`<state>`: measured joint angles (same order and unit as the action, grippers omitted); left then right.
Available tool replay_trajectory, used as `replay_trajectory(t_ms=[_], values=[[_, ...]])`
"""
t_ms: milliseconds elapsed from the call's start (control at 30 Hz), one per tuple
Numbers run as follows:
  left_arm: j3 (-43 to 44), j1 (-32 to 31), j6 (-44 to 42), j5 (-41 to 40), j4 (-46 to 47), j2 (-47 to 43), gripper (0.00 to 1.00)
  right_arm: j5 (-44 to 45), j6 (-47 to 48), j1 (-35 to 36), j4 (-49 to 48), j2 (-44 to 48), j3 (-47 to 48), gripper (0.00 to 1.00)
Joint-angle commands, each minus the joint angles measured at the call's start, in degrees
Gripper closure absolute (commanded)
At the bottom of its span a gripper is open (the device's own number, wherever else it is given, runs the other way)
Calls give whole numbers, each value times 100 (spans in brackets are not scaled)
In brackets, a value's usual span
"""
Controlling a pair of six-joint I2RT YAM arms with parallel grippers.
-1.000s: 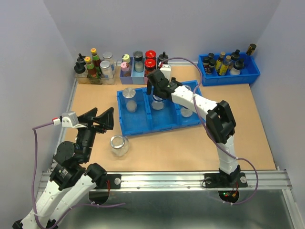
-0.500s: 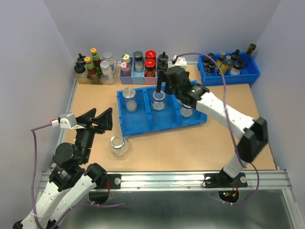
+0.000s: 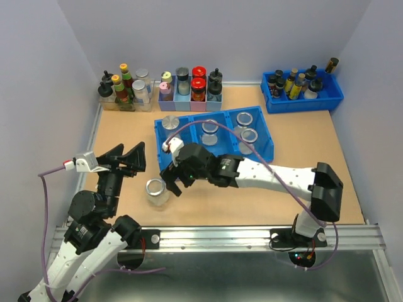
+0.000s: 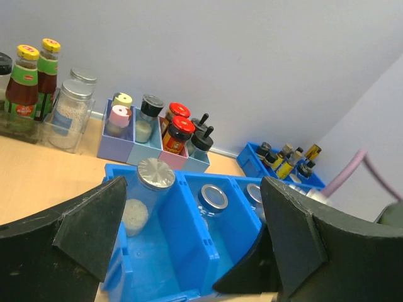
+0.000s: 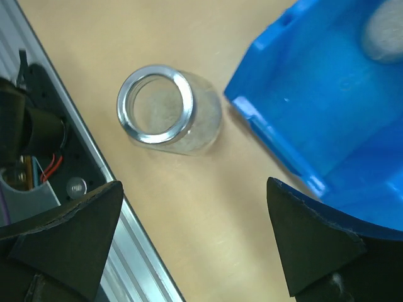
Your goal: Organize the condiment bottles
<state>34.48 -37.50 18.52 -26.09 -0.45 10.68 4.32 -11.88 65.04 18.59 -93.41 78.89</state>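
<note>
Four of the clear glass jars stand in the blue tray (image 3: 189, 165): a lidded jar (image 3: 170, 123) on the left, an open jar (image 3: 210, 129) in the middle, and two jars (image 3: 244, 118) (image 3: 249, 136) on the right. The fifth jar (image 3: 155, 190) stands loose on the table in front of the tray. My right gripper (image 3: 173, 182) is open and empty, just right of that loose jar; in the right wrist view the jar (image 5: 165, 110) lies ahead of the gripper (image 5: 201, 251). My left gripper (image 3: 126, 158) is open and empty, left of the tray. Its view shows the lidded jar (image 4: 155, 174) and the open jar (image 4: 213, 197).
A clear bin of sauce bottles (image 3: 123, 88), pastel holders with capped bottles (image 3: 189, 85) and a blue bin of dark bottles (image 3: 302, 85) line the back edge. A metal rail (image 3: 220, 236) runs along the near edge, close to the loose jar.
My right arm has swung from above the tray's middle compartment down to the front left, next to the loose jar. The left arm has barely moved.
</note>
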Motion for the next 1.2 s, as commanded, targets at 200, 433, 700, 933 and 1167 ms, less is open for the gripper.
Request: replay_trajectory(t_ms=[200,433,700,933,1167], values=[[-20,-3,72,-336,89,-145,1,61,529,651,-330,-1170,758,0],[-20,-12,81,-353,98,-162,1,209,353,747,-338,-1882,1347,0],[-20,-3,81,-336,106,-145,1,289,89,774,-321,-2340,1954,0],[-20,-3,55,-336,124,-154,1,429,-34,783,-259,-2463,2034,2],[-20,-3,28,-318,159,-101,1,544,-104,783,31,-2551,2042,8]])
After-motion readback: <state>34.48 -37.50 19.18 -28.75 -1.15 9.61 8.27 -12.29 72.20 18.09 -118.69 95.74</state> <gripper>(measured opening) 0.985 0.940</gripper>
